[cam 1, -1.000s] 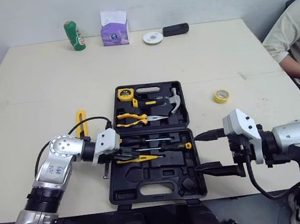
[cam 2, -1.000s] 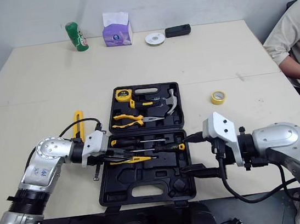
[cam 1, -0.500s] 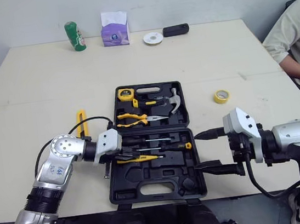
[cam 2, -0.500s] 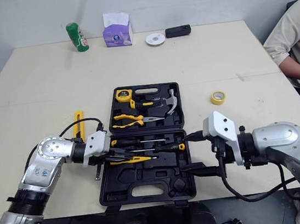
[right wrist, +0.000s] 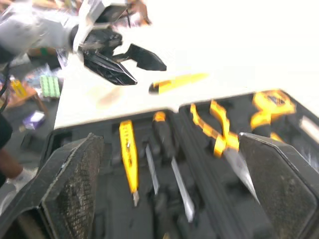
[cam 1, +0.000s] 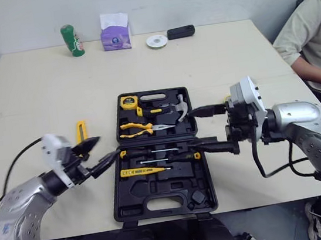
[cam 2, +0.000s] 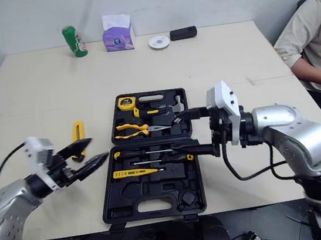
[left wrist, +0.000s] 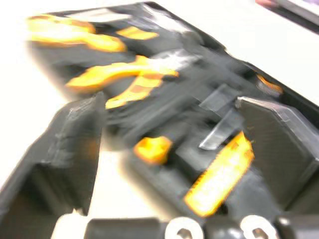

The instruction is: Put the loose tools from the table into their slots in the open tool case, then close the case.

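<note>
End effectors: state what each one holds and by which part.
Nothing is held. The left end effector is open and empty beside the tool case; the right end effector is open and empty over it.

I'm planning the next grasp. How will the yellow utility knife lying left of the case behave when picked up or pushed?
The yellow utility knife looks like a slim, rigid bar, so it probably stays stiff and feels light. It lies flat on the table, so a push likely slides or spins it rather than rolling it.
</note>
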Robot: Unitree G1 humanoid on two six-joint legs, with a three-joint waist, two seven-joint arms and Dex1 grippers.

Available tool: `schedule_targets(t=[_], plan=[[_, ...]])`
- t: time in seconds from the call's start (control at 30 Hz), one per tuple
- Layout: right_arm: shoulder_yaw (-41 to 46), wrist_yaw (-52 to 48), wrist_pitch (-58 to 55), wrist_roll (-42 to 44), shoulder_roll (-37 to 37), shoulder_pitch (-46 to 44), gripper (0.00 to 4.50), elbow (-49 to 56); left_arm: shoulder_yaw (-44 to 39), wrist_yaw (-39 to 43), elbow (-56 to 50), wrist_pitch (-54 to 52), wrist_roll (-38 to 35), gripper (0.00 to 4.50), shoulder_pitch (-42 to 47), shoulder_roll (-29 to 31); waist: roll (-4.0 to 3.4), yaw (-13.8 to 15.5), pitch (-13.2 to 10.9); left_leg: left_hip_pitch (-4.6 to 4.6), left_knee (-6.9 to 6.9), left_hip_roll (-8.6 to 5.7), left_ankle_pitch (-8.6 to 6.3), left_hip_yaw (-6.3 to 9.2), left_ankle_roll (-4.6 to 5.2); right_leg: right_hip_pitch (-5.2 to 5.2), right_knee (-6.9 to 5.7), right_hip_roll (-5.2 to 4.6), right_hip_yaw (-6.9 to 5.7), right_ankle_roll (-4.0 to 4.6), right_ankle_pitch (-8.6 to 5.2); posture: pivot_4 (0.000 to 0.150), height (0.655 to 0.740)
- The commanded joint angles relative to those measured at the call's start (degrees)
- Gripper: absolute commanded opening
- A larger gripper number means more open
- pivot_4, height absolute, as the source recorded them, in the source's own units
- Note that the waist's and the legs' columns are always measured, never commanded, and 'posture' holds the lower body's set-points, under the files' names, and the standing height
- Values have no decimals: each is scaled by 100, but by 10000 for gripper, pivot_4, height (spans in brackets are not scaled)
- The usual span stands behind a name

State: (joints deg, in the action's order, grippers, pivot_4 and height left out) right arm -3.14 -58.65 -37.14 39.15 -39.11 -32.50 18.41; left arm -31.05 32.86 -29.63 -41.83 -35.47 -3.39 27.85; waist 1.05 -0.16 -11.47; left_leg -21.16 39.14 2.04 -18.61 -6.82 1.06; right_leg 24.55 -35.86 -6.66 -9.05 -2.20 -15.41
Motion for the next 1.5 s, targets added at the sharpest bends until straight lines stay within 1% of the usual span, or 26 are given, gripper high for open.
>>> schedule_targets(t=[0.03, 0.13, 0.17, 0.23, 0.33, 0.43, 0.57, 0.67, 0.73, 0.77, 0.83, 0.9, 0.93, 1.0, 1.1, 1.23, 1.5], plan=[[-211, -307, 333, -210, 237, -414, 45000, -466, -579, -1238, -1056, -57, 166, 44681, -744, -613, 0, 3, 0, -1, 0, -2, -1, -1, 1, 0, -1, -1, 1, 0, 0, 1500, 7252], [-404, -634, 509, -355, 429, -728, 45000, -891, -764, -2440, -1891, -326, 226, 44681, -1336, -1503, 6, 34, 2, -5, 1, -7, -14, -4, 18, -1, 8, -9, 2, -4, 2, 1500, 7252], [-444, -732, 559, -403, 475, -804, 45000, -1011, -748, -2708, -2099, -432, 290, 44681, -1539, -1699, 8, 54, 4, -8, 1, -8, -15, -1, 19, -1, 12, -10, 1, -6, 4, 1500, 7252], [-505, -863, 646, -491, 565, -924, 45000, -1210, -666, -2828, -2391, -488, 320, 44681, -2015, -1887, 16, 57, 8, -7, 1, -9, -17, -1, 20, -1, 15, -10, 1, -7, 4, 1500, 7252], [-531, -991, 768, -608, 670, -1041, 45000, -1482, -776, -3037, -2624, -551, 13, 44681, -2426, -2165, 13, 44, 8, -7, 0, -9, -41, -2, 50, 0, 18, -9, 0, -5, 3, 1500, 7252], [-530, -1057, 843, -711, 730, -1063, 45000, -1602, -845, -3201, -2729, -731, -132, 44681, -2554, -2112, 13, -11, 9, -6, 0, -7, -58, -9, 58, 0, 24, -9, 2, -5, 3, 1500, 7252], [-480, -1012, 852, -768, 758, -947, 45000, -1548, -772, -3619, -2687, -1399, -377, 44681, -1960, -1603, 12, 15, 8, -6, 0, 2, -59, -10, 52, 3, 23, 0, -2, 0, 0, 1500, 7252], [-393, -863, 782, -773, 718, -780, 45000, -1313, -783, -4091, -2375, -2488, -612, 44681, -1074, -1219, 12, 83, 8, -6, 1, 0, -45, 4, 45, -1, 17, 0, -3, 5, 3, 1500, 7252], [-329, -776, 718, -753, 672, -692, 45000, -1175, -913, -4263, -2123, -3013, -744, 44681, -458, -1074, 13, 96, 8, -5, 1, 0, -40, 4, 40, -1, 12, 0, -2, 8, 6, 1500, 7252], [-280, -719, 674, -742, 624, -625, 45000, -1080, -957, -4272, -1922, -3348, -758, 44681, -113, -907, 12, 97, 8, -6, 1, 0, -40, 4, 39, 0, 11, 0, -2, 8, 6, 1500, 7252], [-190, -626, 611, -728, 517, -490, 45000, -897, -948, -4280, -1495, -3817, -681, 44681, 534, -597, 13, 93, 8, -7, 1, 0, -24, 3, 7, 3, 9, 2, -4, 8, 5, 1500, 7252], [-137, -564, 580, -712, 444, -400, 45000, -779, -945, -4287, -1229, -4130, -579, 44681, 990, -464, 14, 118, 8, -8, -1, 1, -19, 1, -6, 5, 9, 7, -6, 11, 4, 1500, 7252], [-63, -497, 540, -703, 382, -317, 45000, -673, -770, -4256, -895, -4302, -467, 44681, 1301, -273, 13, 116, 8, -10, -1, 4, -18, 2, -9, 5, 11, 10, -9, 11, 4, 1500, 7252], [73, -355, 457, -677, 288, -175, 45000, -485, -504, -4218, -321, -4570, -259, 44681, 1823, -69, 13, 117, 8, -6, -1, 2, -18, -4, -9, 4, 10, 9, -5, 11, 4, 1500, 7252], [273, -141, 335, -622, 167, 44, 45000, -208, -126, -4139, 306, -4659, 10, 44681, 2342, 45, 16, 153, 9, -7, -1, 1, -18, -5, -12, 8, 8, 9, -4, 10, 4, 1500, 7252], [534, 131, 151, -535, -1, 443, 45000, 237, 513, -3915, 1066, -4403, 354, 44681, 2798, 159, 16, 154, 9, -10, -5, 1, -20, -5, -17, 9, 13, 7, -4, 10, 5, 1500, 7252], [841, 650, -91, -377, -110, 947, 45000, 901, 1419, -3495, 2248, -3831, 965, 44681, 3398, 294, 12, 169, 10, -3, -12, 2, -19, -5, -38, 10, 9, 6, -2, 11, 4, 1500, 7252]])
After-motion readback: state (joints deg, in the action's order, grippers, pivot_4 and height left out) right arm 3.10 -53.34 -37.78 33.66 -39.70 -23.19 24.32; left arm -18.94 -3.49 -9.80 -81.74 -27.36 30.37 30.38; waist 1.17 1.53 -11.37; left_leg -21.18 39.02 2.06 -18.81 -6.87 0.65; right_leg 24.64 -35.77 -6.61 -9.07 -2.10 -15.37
